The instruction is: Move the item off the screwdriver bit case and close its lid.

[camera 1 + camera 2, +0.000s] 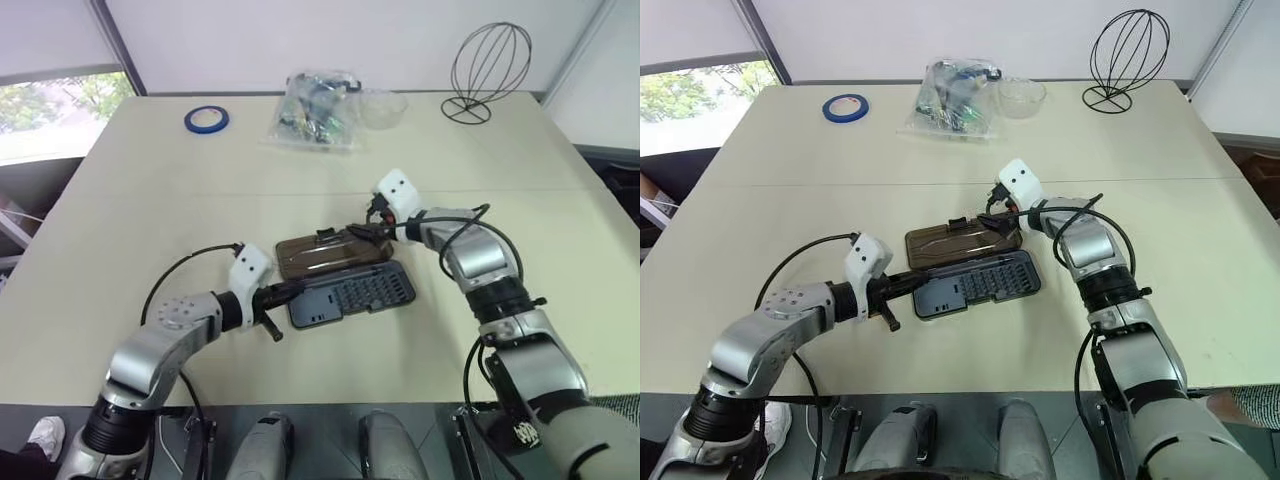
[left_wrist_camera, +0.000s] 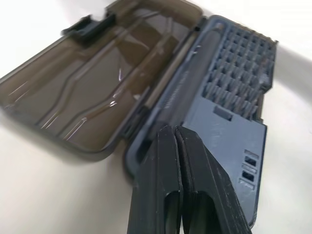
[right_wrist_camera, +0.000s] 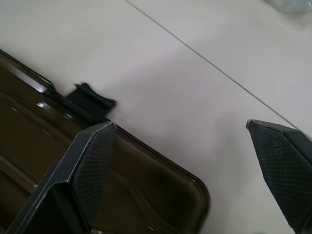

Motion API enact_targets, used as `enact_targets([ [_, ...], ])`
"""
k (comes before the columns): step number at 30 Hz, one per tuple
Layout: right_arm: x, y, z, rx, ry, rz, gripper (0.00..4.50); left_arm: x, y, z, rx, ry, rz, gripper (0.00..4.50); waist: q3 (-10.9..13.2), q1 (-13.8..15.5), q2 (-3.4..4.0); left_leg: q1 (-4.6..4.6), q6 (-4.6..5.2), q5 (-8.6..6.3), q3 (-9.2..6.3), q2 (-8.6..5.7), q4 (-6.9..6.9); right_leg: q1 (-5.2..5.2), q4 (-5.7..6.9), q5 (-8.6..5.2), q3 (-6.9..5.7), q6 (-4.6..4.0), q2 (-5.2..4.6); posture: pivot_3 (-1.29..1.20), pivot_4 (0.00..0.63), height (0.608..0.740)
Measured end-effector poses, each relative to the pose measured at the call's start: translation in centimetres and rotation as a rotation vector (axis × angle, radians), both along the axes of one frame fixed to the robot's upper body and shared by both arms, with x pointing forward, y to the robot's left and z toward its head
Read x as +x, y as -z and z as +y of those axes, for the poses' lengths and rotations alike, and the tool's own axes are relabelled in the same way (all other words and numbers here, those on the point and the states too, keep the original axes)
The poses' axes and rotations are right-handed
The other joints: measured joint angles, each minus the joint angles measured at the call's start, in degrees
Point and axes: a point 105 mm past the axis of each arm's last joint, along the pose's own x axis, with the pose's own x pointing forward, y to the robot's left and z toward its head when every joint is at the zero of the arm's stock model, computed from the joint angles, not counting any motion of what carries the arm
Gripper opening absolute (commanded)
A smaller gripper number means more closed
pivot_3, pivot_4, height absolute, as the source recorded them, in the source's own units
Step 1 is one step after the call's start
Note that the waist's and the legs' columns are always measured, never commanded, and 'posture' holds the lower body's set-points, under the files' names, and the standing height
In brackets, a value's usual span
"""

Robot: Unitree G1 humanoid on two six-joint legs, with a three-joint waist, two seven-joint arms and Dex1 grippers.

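The case (image 1: 345, 280) lies open near the middle of the table (image 1: 120, 200), its brown lid (image 1: 333, 252) folded flat on the far side and the dark tray (image 1: 352, 294) of bits on the near side. A slim dark rod (image 2: 183, 85) lies along the tray's far edge beside the hinge, seated in what looks like its own channel (whether this is the item to be moved cannot be settled, though nothing else rests on the case).

The left gripper (image 1: 283, 292) is clenched with nothing between its fingers, its tip at the tray's left end, in line with the rod. The right gripper (image 1: 366, 232) is spread wide and holds nothing, one finger (image 3: 92, 165) over the lid's right far corner, close to the black latch tab (image 3: 90, 101).

Judgement: the work stands at the lid-closing step, with the right gripper set to catch the lid's far edge. The next move calls for hooking that edge and swinging it toward the near side over the tray, while the left tip steadies the case against sliding.
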Motion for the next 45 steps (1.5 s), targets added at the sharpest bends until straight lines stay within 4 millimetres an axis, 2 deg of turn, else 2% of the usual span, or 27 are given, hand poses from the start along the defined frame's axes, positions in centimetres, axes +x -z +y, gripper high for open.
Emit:
enact_targets([
  [5,0.7,-0.1,-1.7,-0.122,0.004,0.009,4.5,0.1,0.2,-0.2,-0.002,0.013,0.009,0.05,0.0,-0.3,0.0,0.0,0.0,0.0,-0.02,0.0,-0.01,0.0,0.01,0.0,-0.01,0.0,0.01,0.0,0.15,0.716],
  [8,0.8,0.6,-2.6,-0.195,-0.016,0.033,4.5,0.1,0.2,-0.2,-0.001,0.02,0.011,0.05,0.0,-0.3,0.0,0.01,0.0,0.0,-0.01,0.0,-0.01,0.0,0.01,0.0,-0.01,0.0,0.01,0.0,0.15,0.716],
  [25,1.1,0.2,-1.8,-0.333,-0.132,0.044,4.5,0.3,0.3,-0.1,0.006,0.023,0.011,0.05,0.0,-0.4,0.05,0.06,-0.01,0.01,-0.02,0.01,-0.01,0.03,0.01,0.0,0.0,0.0,0.01,0.0,0.15,0.716],
  [26,1.1,0.2,-1.7,-0.336,-0.136,0.049,3.94,0.2,0.4,-0.1,0.007,0.023,0.011,0.0,0.0,-0.4,0.05,0.07,-0.01,0.01,-0.03,0.01,-0.01,0.04,0.01,0.0,0.0,0.0,0.01,0.0,0.15,0.716],
  [27,1.0,0.3,-1.7,-0.334,-0.139,0.057,3.67,0.2,0.4,-0.1,0.007,0.023,0.011,0.0,0.0,-0.4,0.05,0.07,-0.01,0.01,-0.03,0.01,-0.01,0.04,0.01,0.0,0.0,0.0,0.01,0.0,0.15,0.716],
  [28,0.9,0.4,-1.6,-0.331,-0.143,0.07,3.18,0.3,0.4,-0.1,0.007,0.021,0.01,0.0,0.0,-0.4,0.05,0.08,-0.01,0.01,-0.03,0.01,-0.02,0.05,0.01,0.0,0.0,0.0,0.01,0.0,0.15,0.716],
  [34,0.5,1.0,-1.0,-0.315,-0.158,0.119,0.05,0.3,0.4,-0.1,0.007,0.018,0.01,0.0,0.0,-0.3,0.05,0.09,-0.01,0.01,-0.03,0.01,-0.02,0.06,0.01,0.0,0.0,0.0,0.01,0.0,0.15,0.716],
  [38,0.4,0.8,-1.2,-0.313,-0.156,0.13,0.05,0.4,0.5,0.2,0.015,-0.002,0.007,0.0,-0.2,-0.4,-0.09,0.47,-0.01,0.0,-0.01,0.02,-0.14,0.39,-0.04,0.0,0.0,0.0,0.01,0.0,0.15,0.716],
  [45,0.2,1.1,-1.3,-0.318,-0.152,0.144,0.05,0.5,0.4,0.3,0.015,-0.012,0.004,0.0,-0.2,-0.3,-0.09,0.51,-0.01,-0.01,-0.02,0.03,-0.17,0.41,-0.03,0.0,0.01,-0.01,0.03,0.0,0.15,0.716],
])
